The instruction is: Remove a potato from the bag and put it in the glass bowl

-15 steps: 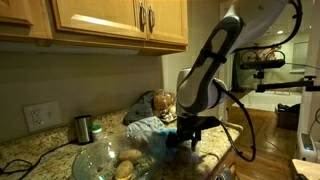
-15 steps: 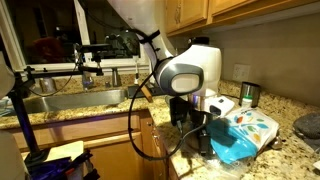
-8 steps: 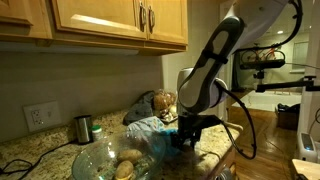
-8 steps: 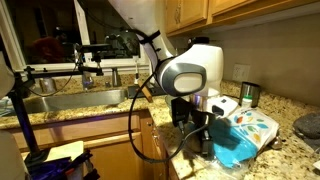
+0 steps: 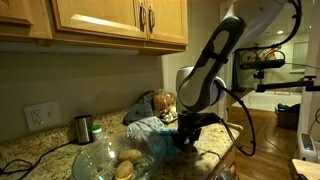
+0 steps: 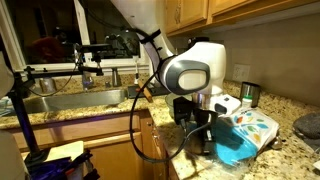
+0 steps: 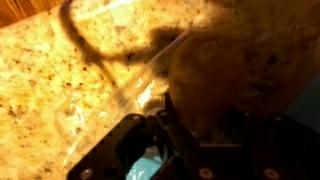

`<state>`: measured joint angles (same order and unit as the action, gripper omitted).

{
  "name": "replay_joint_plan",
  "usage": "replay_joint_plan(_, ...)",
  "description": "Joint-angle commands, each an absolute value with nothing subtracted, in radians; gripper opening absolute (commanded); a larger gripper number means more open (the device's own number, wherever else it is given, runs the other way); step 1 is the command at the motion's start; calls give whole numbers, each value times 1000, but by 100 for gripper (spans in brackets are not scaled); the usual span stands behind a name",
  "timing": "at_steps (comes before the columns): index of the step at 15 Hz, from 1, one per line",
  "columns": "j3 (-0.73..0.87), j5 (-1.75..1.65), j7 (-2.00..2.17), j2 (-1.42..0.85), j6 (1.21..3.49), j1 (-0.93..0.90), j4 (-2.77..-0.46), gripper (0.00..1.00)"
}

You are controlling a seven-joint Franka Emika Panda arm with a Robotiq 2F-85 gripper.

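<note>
Hardly anything has moved: my gripper (image 5: 186,138) has edged slightly sideways, low over the bag (image 5: 152,127). In the wrist view a brown potato (image 7: 205,85) lies under clear plastic by the fingers; I cannot tell whether they grip it. The glass bowl (image 5: 92,153) stands beside the bag on the granite counter (image 5: 22,155).

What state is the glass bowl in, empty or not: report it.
Not empty: pale potato-like lumps sit inside the glass bowl in an exterior view.
</note>
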<state>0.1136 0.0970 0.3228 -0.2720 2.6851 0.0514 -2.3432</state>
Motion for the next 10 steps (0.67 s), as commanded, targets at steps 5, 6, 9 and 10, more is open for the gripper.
replay_joint_plan(5,150,39,387,-224,2632,25,-2351,20)
replay_joint_plan(6,154,30,393,-214,2632,22,-2356,20)
replay_joint_plan(9,170,-19,430,-174,2632,7,-2374,20)
replay_joint_plan(10,175,-37,441,-162,2629,4,-2377,20)
